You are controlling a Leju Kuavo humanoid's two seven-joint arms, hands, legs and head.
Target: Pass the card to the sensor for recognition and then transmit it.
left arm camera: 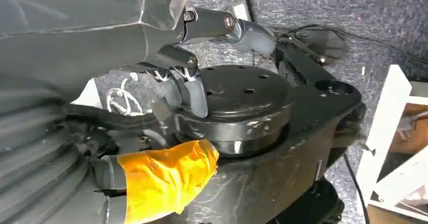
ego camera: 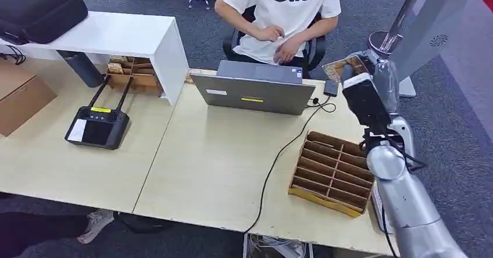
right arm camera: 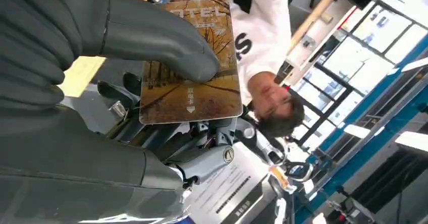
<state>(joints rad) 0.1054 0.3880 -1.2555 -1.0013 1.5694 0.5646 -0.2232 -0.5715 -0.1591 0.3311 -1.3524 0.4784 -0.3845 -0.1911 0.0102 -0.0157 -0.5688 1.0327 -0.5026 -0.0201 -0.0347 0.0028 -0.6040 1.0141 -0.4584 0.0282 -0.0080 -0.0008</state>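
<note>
- Nearest me, at the desk's (ego camera: 203, 171) front right corner, stands a cardboard rack (ego camera: 331, 171) of slots, and a black cable (ego camera: 279, 156) runs past its left side toward the front edge.
- The left hand (left arm camera: 202, 57) hangs low beside the robot's dark base; its fingers are open with nothing between them, so it takes no part in this step.
- The right arm rises past the desk's right edge, and the right hand (ego camera: 363, 92) is lifted over the far right corner.
- That hand grasps the card (right arm camera: 194, 65): in the wrist view the thick thumb presses across its printed face while the darker fingers back it from behind. The card also peeks out above the hand in the head view (ego camera: 343, 67).
- The card's long axis runs across the hand, its free side sticking past the fingertips toward the far edge.
- Just beside the hand, at the far right corner, lies a small dark box (ego camera: 331, 88) on a lead; I take it for the sensor. It sits below and slightly left of the card, so the right hand is by far the nearer one.
- Further left along the far edge stands a grey laptop (ego camera: 256, 86).
- Beyond the desk a person (ego camera: 282, 14) in a white shirt sits facing it, likely the one to receive the card afterward.
</note>
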